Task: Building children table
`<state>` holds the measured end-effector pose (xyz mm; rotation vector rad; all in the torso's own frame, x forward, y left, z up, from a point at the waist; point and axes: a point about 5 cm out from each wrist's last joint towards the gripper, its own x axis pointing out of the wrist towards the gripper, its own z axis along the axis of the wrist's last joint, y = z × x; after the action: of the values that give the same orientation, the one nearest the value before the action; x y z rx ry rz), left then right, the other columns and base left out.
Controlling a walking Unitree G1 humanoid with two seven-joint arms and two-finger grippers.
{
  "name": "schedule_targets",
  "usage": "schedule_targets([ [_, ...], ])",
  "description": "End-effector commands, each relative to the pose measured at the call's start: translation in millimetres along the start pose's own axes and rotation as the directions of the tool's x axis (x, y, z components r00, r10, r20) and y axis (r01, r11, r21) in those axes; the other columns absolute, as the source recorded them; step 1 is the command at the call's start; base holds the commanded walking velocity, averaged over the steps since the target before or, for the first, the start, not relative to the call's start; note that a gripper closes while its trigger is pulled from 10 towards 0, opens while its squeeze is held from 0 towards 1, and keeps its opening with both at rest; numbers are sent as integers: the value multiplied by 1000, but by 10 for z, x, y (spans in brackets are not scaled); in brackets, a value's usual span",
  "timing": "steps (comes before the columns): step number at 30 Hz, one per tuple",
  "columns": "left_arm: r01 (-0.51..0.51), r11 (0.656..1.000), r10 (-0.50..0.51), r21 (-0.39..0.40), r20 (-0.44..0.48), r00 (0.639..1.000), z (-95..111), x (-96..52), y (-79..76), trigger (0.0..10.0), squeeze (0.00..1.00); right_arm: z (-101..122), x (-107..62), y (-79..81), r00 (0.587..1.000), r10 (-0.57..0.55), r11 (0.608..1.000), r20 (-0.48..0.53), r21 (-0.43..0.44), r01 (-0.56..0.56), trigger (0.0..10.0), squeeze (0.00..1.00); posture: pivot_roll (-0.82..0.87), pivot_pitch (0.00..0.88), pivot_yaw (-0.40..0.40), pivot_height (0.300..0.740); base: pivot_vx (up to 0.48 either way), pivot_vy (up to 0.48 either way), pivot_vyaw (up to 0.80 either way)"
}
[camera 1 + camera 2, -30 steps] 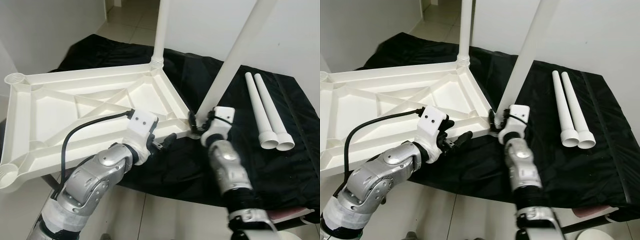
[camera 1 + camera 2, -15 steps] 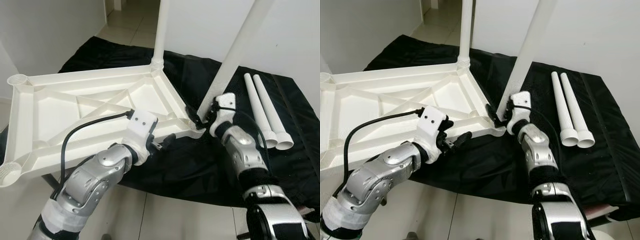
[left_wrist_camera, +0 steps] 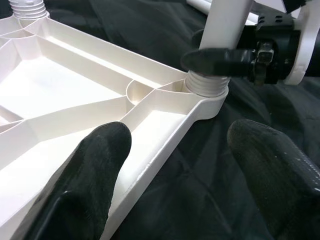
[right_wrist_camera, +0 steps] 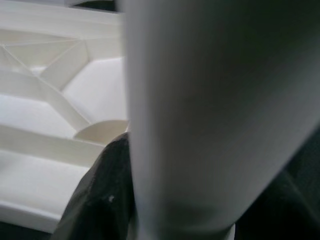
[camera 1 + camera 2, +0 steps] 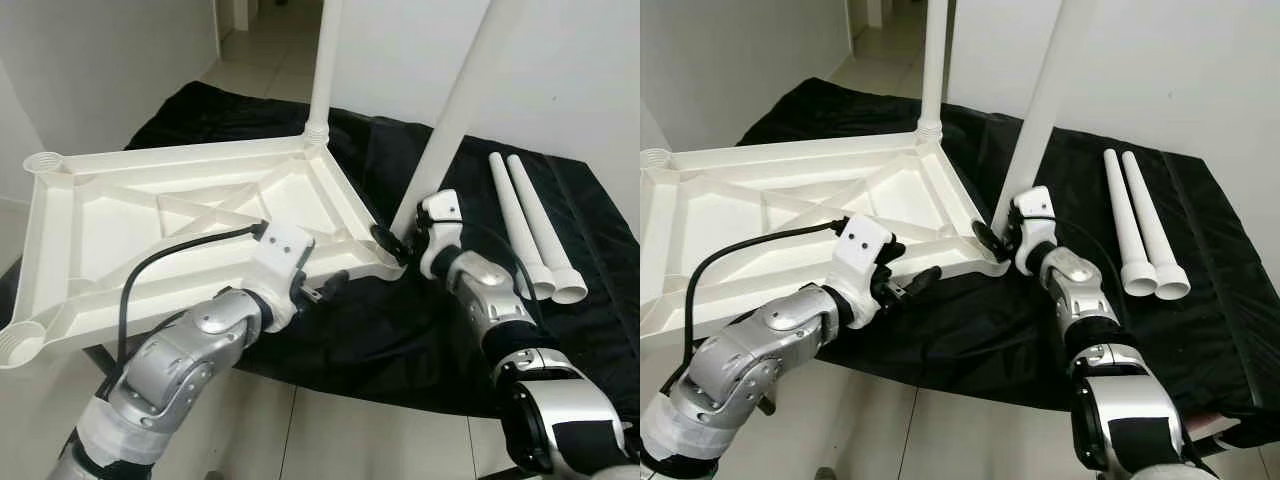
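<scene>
Right gripper [image 5: 400, 243] clamps base of white table leg [image 5: 452, 112] at corner socket of upturned tabletop [image 5: 150, 215]; left gripper [image 5: 325, 285] splayed, straddling tabletop's near rim.

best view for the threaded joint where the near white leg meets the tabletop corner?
Left wrist view: the ribbed white plastic collar sits unobstructed in the corner socket. Eye views show it small, partly behind the right claw. Right wrist view shows the blurred leg.

White ribbed tabletop [image 5: 180, 215], white legs [image 5: 455, 110] and two white spare legs [image 5: 530, 235] against a plain black cloth [image 5: 400, 330]; pale tiled floor [image 5: 260, 70]; silver arms with black fingers [image 3: 95, 165]
</scene>
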<state>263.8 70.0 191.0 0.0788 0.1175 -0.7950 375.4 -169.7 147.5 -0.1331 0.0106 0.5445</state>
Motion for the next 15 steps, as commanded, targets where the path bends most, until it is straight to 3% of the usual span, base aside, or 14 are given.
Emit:
schedule_targets([
  [1,119,993,-119,8,1,993,4,-12,-70,10000,0,-150,-47,42,999,23,999,-45,24,-22,0,0,115,0,-93,740,0,0,0],
  [7,119,993,-119,11,-1,993,5,-13,-62,10000,0,-212,-86,9,999,-7,999,-52,45,10,0,0,112,0,-87,740,0,0,0],
  [8,119,993,-119,12,-2,993,5,-15,-55,10000,0,-238,-101,-7,998,-34,998,-54,59,37,10000,0,109,0,-85,740,0,0,0],
  [15,114,993,-114,14,-5,993,10,-25,-32,10000,0,-274,-92,-4,995,-81,985,-55,147,88,10000,0,105,6,-78,740,0,0,0],
])
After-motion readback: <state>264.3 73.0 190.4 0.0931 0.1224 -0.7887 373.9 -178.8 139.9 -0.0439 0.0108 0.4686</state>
